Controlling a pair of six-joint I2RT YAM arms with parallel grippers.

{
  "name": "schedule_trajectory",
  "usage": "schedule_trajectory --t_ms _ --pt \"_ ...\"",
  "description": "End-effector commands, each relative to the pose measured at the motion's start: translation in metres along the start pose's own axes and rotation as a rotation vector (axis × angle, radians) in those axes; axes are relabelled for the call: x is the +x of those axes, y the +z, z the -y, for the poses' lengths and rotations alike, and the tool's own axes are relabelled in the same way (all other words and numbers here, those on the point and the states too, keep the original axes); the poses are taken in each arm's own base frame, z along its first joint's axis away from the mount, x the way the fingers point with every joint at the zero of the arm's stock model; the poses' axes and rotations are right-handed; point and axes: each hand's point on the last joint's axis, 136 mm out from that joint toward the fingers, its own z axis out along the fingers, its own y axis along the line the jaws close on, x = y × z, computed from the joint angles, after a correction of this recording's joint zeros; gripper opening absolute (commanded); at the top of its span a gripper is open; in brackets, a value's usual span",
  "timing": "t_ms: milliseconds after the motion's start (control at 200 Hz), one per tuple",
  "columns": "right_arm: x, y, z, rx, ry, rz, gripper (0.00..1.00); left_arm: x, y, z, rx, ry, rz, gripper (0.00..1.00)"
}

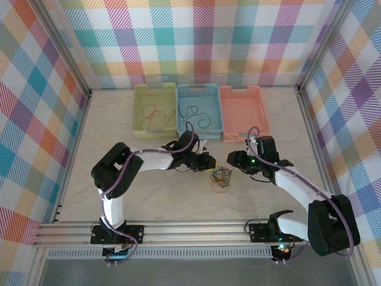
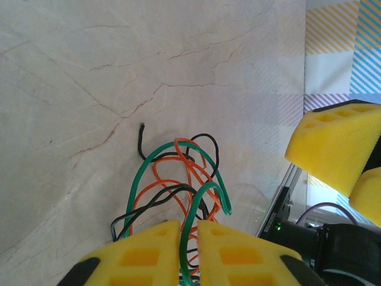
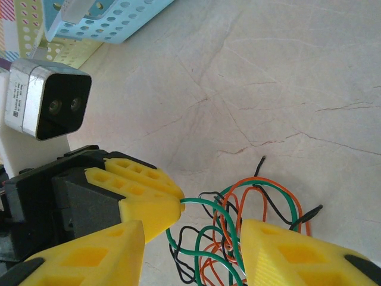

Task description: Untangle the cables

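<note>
Pinching the green cable (image 3: 199, 202) free of the cables (image 1: 221, 177).

My left gripper (image 2: 189, 235) has its jaws drawn narrow on the green cable, which runs through the slit between the pads. My right gripper (image 3: 190, 253) stands with jaws wide, straddling the cables without gripping any that I can see. The cables lie on the table (image 2: 89, 71) between my two grippers, on the near side of the blue basket (image 1: 201, 133). Procedure, as I judge it: close the right jaws on the remaining loops as an anchor, then draw the left gripper away slowly and low, stopping if a loop tightens. Both forearms reach inward, fingertips facing each other across the cables.
</note>
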Motion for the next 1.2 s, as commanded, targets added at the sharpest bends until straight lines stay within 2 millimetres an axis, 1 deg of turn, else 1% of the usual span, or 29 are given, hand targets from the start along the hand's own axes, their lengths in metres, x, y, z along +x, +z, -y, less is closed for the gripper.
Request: schedule_trajectory --t_ms 0,190,240,350,450,540,615,790,880,950,1045,1125,1195 --pt "0.002 -0.001 -0.001 -0.006 -0.038 0.005 0.47 0.006 0.005 0.007 0.017 0.027 -0.035 0.12" --pt "0.001 -0.001 -0.001 -0.005 -0.041 0.011 0.48 0.008 0.006 0.011 0.027 0.044 -0.044 0.04" --pt "0.001 -0.001 0.0 -0.003 -0.039 0.009 0.48 0.009 0.006 0.012 0.03 0.05 -0.045 0.0" --pt "0.001 -0.002 -0.001 -0.002 -0.039 0.014 0.48 0.009 0.004 0.015 0.039 0.066 -0.038 0.0" --pt "0.0 -0.003 -0.001 -0.005 -0.043 0.023 0.48 0.008 -0.001 0.023 0.066 0.096 -0.011 0.0" --pt "0.001 -0.005 -0.002 -0.015 -0.057 0.038 0.48 0.006 -0.004 0.033 0.09 0.123 -0.003 0.0" --pt "0.0 -0.009 -0.008 -0.04 -0.081 0.057 0.49 0.001 -0.012 0.045 0.103 0.14 0.016 0.0" --pt "0.0 -0.029 -0.035 -0.158 -0.203 0.132 0.51 -0.005 -0.047 0.087 0.122 0.202 0.059 0.0" --pt "0.001 -0.046 -0.059 -0.247 -0.279 0.164 0.54 -0.005 -0.064 0.109 0.147 0.235 0.073 0.0" --pt "0.002 -0.058 -0.076 -0.311 -0.321 0.184 0.56 -0.006 -0.076 0.12 0.154 0.245 0.087 0.0" --pt "0.004 -0.069 -0.091 -0.364 -0.371 0.209 0.58 -0.007 -0.087 0.133 0.169 0.249 0.104 0.0" --pt "0.011 -0.074 -0.104 -0.425 -0.427 0.202 0.61 -0.007 -0.093 0.141 0.185 0.24 0.109 0.0" --pt "0.017 -0.074 -0.111 -0.443 -0.47 0.199 0.64 -0.007 -0.1 0.149 0.202 0.242 0.121 0.0"
